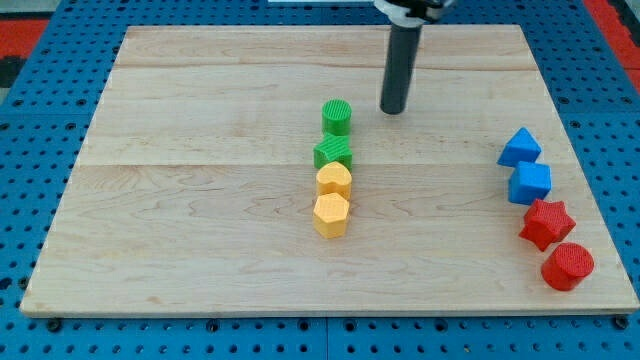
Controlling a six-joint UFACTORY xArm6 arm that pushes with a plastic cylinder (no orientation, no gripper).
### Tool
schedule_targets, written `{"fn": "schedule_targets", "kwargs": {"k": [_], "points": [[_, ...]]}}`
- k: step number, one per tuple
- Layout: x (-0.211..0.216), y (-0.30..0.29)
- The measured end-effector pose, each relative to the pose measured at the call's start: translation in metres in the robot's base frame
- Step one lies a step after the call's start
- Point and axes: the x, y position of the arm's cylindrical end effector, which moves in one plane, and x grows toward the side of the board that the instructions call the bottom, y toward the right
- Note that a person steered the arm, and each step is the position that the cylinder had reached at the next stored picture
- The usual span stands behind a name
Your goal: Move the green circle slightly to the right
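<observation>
The green circle [337, 117] stands near the middle of the wooden board [200, 150], at the top of a short column of blocks. My tip [394, 110] rests on the board just to the view's right of the green circle and slightly higher, apart from it by a small gap. Below the green circle lies a second green block [333, 153], its shape unclear, then a yellow rounded block [334, 181] and a yellow hexagon [331, 214].
At the view's right edge stand a blue triangle-like block [519, 147], a blue cube [530, 183], a red star [545, 223] and a red circle [568, 266]. Blue perforated table surrounds the board.
</observation>
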Motion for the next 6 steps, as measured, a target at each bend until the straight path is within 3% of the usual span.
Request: {"fn": "schedule_targets", "kwargs": {"k": [2,6], "points": [[0.001,-0.121],[0.051,-0.021]]}}
